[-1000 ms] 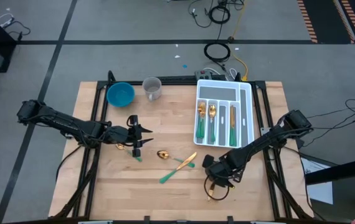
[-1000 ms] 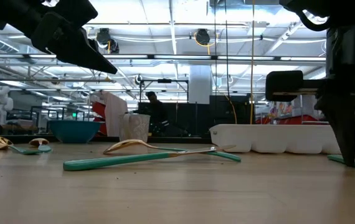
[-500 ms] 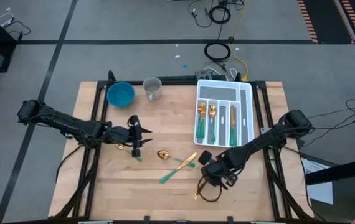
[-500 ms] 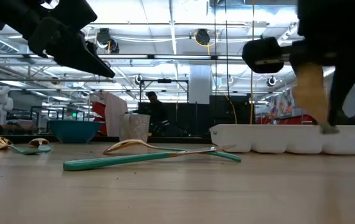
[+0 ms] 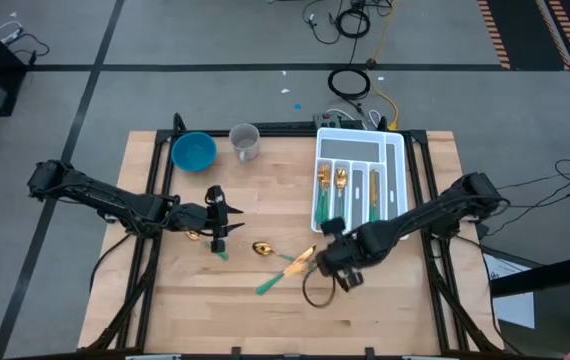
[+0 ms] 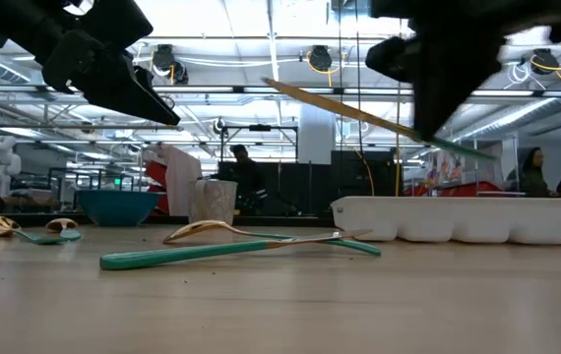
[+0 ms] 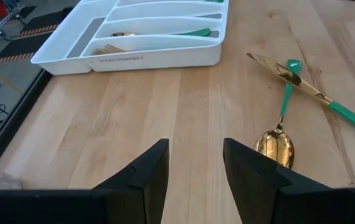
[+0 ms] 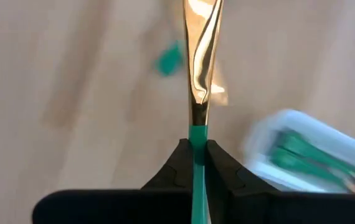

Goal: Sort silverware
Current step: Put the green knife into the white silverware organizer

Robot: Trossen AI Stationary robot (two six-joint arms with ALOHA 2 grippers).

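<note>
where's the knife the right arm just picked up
The knife is clamped in the right gripper, off the table; in the high view that gripper is right of centre, near the white tray's front end.

Both arms are showing as dark, near-black chains of slim links and bulkier rounded joints, seen from above against the pale table. The left arm [image 5: 105, 203] is carrying a thick block at its shoulder end and narrowing toward the left gripper [image 5: 227, 222], whose fingers [image 7: 146, 174] are appearing as matte black wedges with flat, angular faces. The right arm [image 5: 435, 212] is looking much the same, and the right gripper [image 8: 194, 158] is presenting two black tapered fingers [image 8: 175, 163] rising from a broad black base.
</note>
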